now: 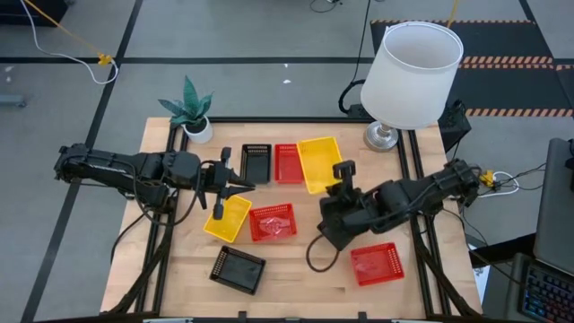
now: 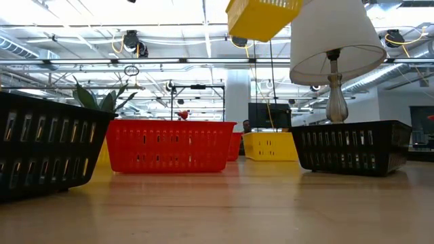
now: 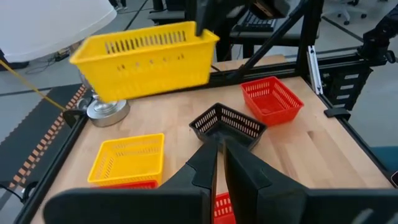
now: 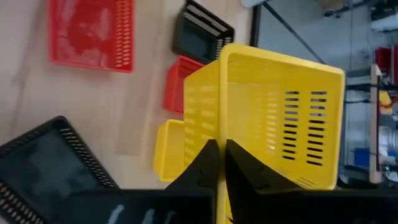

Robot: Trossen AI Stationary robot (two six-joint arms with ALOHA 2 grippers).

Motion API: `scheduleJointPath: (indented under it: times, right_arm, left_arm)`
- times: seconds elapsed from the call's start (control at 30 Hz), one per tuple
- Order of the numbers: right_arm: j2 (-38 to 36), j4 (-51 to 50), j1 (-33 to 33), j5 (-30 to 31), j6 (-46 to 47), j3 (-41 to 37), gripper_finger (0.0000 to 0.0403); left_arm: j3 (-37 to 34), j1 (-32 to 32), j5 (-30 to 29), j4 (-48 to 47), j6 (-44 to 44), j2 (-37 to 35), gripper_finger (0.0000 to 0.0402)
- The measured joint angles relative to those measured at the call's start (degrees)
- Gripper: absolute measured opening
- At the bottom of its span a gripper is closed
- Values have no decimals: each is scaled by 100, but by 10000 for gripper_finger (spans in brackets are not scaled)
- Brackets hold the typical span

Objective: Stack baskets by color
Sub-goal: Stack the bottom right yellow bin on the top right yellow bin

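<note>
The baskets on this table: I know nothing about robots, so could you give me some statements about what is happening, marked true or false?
1. The right arm's fingers are shut on a yellow basket, which hangs in the air above the table. True.
2. The left arm's fingers hold a black basket. False: they are shut on nothing.
3. All the red baskets are stacked in one pile. False: the red baskets lie in three separate spots.
4. A small green plant sits at a corner of the table. True.
</note>
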Motion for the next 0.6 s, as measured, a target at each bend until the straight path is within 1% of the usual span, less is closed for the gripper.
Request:
scheduleJointPath:
  times: [0.13, 0.33, 0.5, 0.6]
  right_arm:
    - [0, -2, -153, 55, 28, 0, 3]
    - [0, 19, -345, 57, 367, -15, 3]
    - [2, 88, -499, 57, 328, -210, 4]
    - [0, 210, -596, 57, 333, -473, 4]
  left_arm:
    - [0, 1, 0, -80, -101, 0, 33]
    - [0, -1, -1, -87, -230, 27, 33]
    - [0, -1, -1, -123, -150, 28, 33]
    - [0, -1, -3, -123, -73, 31, 33]
